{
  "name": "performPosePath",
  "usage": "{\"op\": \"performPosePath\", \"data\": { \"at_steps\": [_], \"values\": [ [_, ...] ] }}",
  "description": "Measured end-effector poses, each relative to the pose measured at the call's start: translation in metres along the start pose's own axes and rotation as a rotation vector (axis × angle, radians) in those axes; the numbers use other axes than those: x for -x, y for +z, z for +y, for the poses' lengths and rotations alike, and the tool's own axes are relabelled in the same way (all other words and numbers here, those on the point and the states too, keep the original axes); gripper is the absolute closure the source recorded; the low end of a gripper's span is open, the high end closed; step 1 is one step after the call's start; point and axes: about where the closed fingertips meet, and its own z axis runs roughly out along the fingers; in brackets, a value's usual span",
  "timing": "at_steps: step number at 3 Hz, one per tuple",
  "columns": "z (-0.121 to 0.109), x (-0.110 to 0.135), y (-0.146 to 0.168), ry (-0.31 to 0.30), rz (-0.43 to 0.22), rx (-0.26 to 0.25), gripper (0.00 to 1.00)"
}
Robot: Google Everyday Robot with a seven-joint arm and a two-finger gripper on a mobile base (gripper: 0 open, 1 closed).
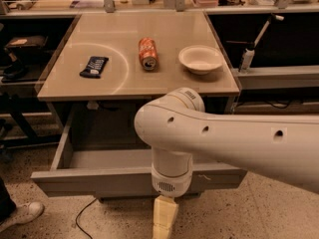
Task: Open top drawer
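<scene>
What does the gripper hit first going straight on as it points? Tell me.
The pale gripper points down, in front of the open grey top drawer. Straight on, it probably meets the speckled floor first, though depth is unclear.

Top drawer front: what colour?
Grey top drawer, camera view; gripper hangs just in front of it.

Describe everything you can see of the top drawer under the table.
The top drawer is grey, with a flat handle-less front bearing pale scratches right of centre. It is pulled well out from under the tan table, showing a shallow grey interior. The arm hides its middle; the gripper hangs just before its front.
</scene>
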Motion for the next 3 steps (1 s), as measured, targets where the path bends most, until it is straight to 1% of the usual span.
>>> {"op": "performPosePath", "data": {
  "at_steps": [1,3],
  "values": [
    [0.0,-0.001,0.0,0.001,0.0,-0.001,0.0],
    [-0.023,0.017,-0.051,-0.034,-0.035,-0.126,0.0]
  ]
}}
